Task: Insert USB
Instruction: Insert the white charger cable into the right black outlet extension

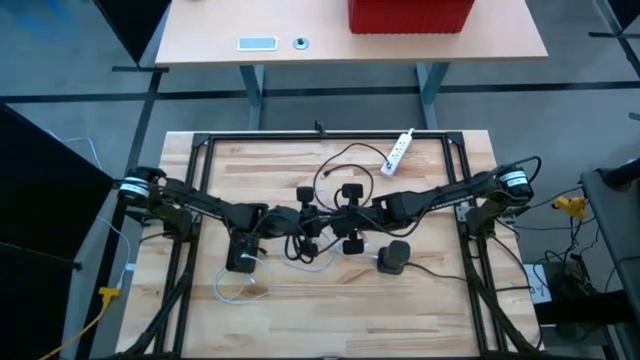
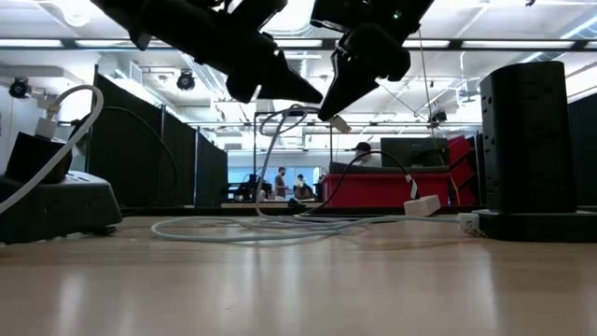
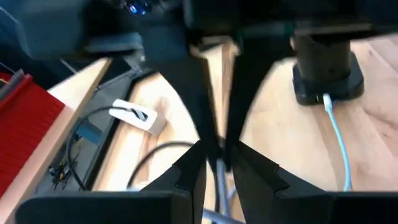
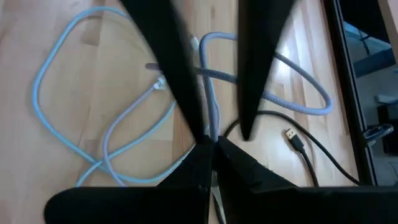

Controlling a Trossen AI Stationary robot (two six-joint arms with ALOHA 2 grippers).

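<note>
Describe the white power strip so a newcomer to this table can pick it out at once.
Start at the wooden table and look to its far edge, right of centre, beyond both arms. The white power strip lies there at a slant on the bare wood. It is the only long white bar; the chargers nearer the grippers are black blocks.

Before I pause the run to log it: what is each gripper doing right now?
Left gripper: closed on the pale cable, above the table's middle.
Right gripper: closed on the same cable, right beside the left one.

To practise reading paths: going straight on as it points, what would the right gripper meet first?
Probably the wooden table top below, or the pale blue-grey cable lying on it.
</note>
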